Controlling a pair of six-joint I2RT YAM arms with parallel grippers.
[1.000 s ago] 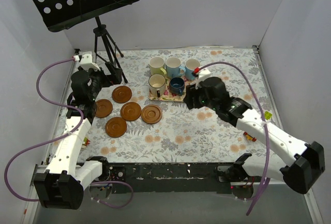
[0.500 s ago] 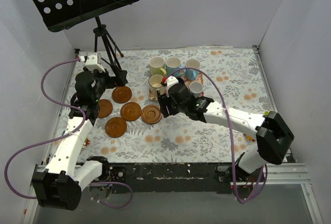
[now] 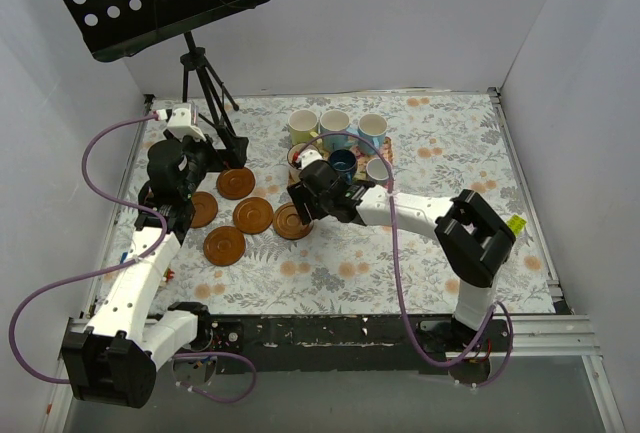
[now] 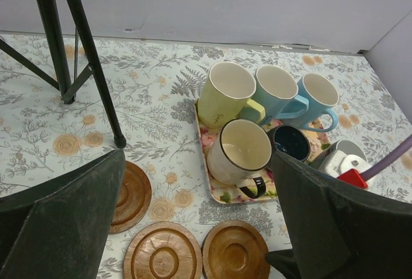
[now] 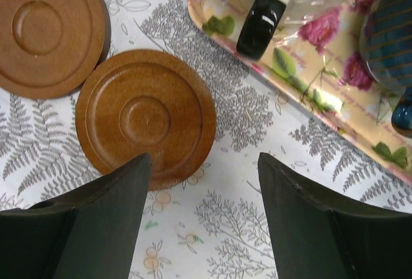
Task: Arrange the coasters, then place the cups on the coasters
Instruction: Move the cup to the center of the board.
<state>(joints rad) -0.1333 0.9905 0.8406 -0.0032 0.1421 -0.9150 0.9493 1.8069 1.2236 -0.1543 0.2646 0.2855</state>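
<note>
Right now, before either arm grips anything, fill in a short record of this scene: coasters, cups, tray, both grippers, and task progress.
coasters: five visible from above, flat on the tablecloth, left of the tray
cups: six, clustered on the tray
tray: floral, rectangular, far middle of the table
left gripper: open, holding nothing
right gripper: open, holding nothing, over the coaster nearest the tray
progress: no cup on a coaster yet
</note>
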